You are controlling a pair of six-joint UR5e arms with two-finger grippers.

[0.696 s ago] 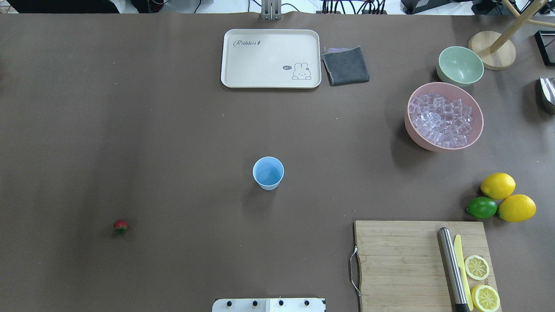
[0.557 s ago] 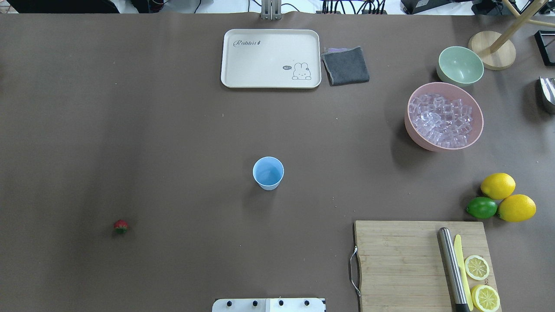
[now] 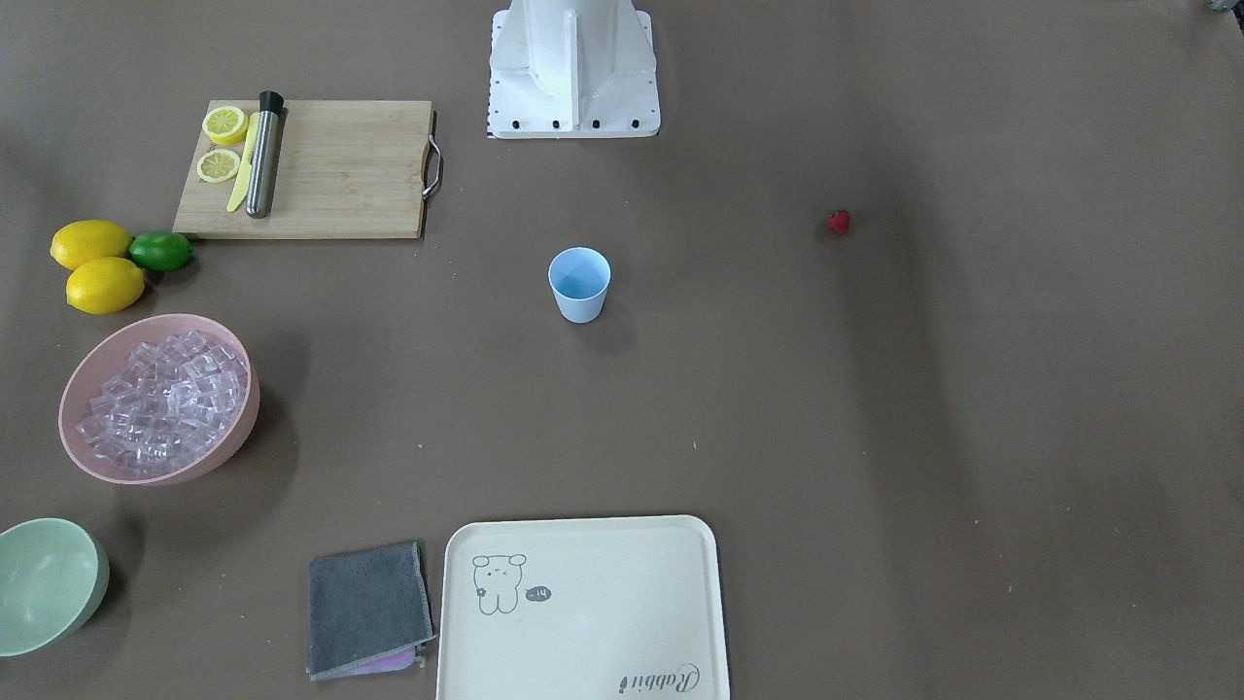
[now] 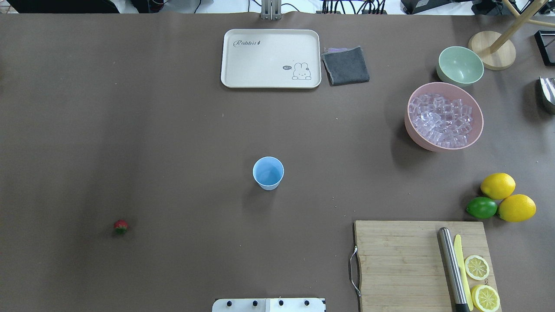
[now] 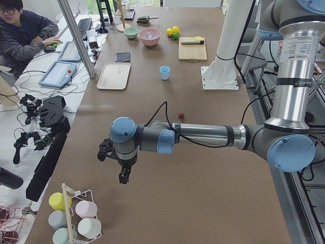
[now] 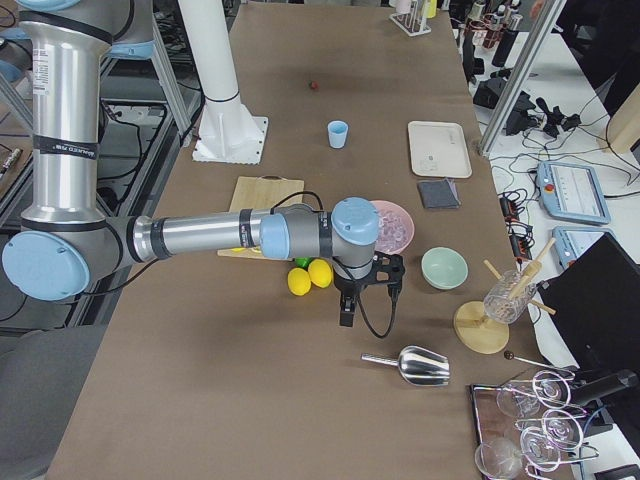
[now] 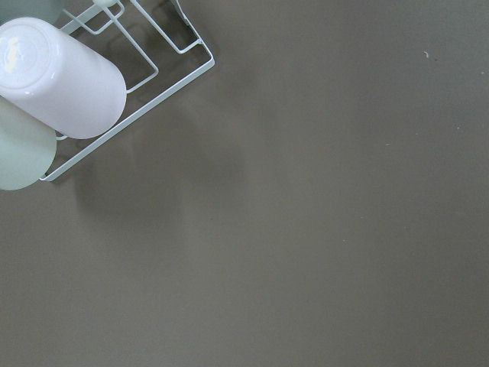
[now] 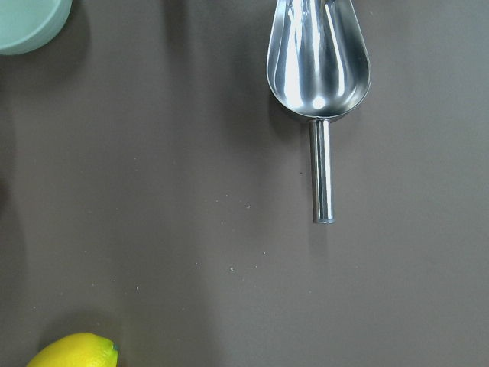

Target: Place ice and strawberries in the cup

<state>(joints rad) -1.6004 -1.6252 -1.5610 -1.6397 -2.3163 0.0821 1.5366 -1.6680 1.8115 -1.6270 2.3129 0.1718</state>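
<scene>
The small light blue plastic cup stands upright at the middle of the brown table. The small red strawberry lies well apart, on the robot's left side. The clear ice cubes fill a round pink bowl far to the right. The left gripper hangs near a wire cup rack, and the right gripper hangs near a steel scoop. I cannot tell whether either is clenched or released.

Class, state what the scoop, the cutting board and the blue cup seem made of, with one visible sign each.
Scoop: polished metal, probably steel; mirror-like glare. Cutting board: bamboo or wood, matte; grain strips. Cup: likely plastic; smooth, even light blue.
</scene>
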